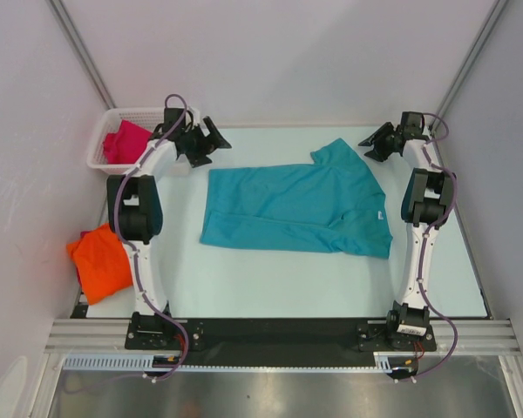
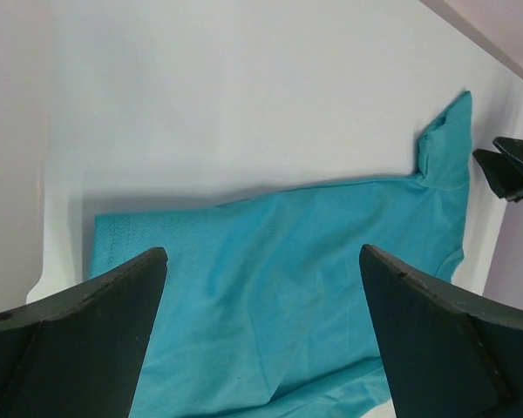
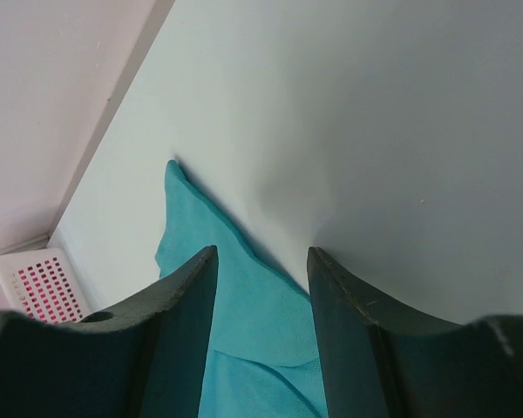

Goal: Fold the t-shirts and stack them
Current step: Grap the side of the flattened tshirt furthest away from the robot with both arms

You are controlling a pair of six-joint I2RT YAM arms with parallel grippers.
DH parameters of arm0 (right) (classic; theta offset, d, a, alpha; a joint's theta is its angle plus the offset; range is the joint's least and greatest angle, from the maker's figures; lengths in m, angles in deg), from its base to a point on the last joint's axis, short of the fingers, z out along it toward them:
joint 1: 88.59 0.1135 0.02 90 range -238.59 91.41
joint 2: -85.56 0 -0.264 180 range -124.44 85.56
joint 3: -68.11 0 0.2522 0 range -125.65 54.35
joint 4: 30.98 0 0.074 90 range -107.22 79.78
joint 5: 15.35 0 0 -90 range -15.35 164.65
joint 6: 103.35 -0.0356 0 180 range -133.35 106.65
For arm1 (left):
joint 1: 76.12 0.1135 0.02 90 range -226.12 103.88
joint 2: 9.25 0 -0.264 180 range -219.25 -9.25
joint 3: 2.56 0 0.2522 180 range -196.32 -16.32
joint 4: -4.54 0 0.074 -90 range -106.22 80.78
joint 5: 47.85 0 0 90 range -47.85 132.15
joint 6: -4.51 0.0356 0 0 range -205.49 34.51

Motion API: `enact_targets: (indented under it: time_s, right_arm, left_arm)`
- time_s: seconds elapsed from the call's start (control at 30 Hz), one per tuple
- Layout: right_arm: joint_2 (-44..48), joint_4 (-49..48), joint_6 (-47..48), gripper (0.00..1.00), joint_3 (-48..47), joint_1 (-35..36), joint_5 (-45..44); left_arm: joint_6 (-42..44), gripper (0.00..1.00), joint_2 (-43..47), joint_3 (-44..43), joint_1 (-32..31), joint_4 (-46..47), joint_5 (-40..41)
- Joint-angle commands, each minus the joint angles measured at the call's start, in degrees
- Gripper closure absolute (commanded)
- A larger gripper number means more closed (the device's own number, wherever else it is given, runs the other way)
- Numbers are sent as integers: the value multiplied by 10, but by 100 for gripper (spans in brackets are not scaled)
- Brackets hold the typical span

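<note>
The left gripper [image 2: 261, 344] is holding its jaws wide apart with nothing between them. It is hovering over the far left corner of the teal-blue t-shirt [image 2: 288, 287], not touching it. In the top view, this gripper [image 1: 209, 144] is hanging just beside the near right corner of the white basket [image 1: 100, 150], at the far left of the table [image 1: 270, 279].

The right gripper [image 3: 261, 335] is also keeping its jaws apart, though by a narrower gap, and is gripping nothing. Its fingers [image 3: 179, 340] are pointing down toward the shirt's upturned sleeve [image 3: 192, 218], and teal cloth is showing through the gap. From above, this gripper [image 1: 376, 144] is hovering at the far right of the table, just beyond that sleeve. The left wrist camera is catching its dark fingertips [image 2: 510, 170] beside the sleeve tip.

The teal-blue t-shirt [image 1: 288, 209] is lying spread out flat across the middle of the table, with its hem to the left and its collar to the right. One sleeve is sticking out toward the far side.

The magenta-red t-shirt [image 1: 126, 139] is sitting bunched inside the basket. The bright orange t-shirt [image 1: 100, 261] is resting at the left edge of the table, beside the left arm and well apart from the teal one. The basket's lattice wall [image 3: 39, 283] is also showing in the right wrist view.
</note>
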Motion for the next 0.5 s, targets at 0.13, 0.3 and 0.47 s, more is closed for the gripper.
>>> enact_targets:
  time_s: [0.13, 0.3, 0.47]
  right_arm:
    - [-23, 3, 1, 49, -8, 6, 10]
    - [-22, -1, -3, 49, -7, 8, 14]
    - [-19, -1, -3, 49, -5, 8, 17]
  left_arm:
    - [76, 0, -43, -20, 14, -167, 222]
    - [143, 1, -51, -61, -2, -210, 242]
    - [178, 0, -58, -73, -16, -243, 237]
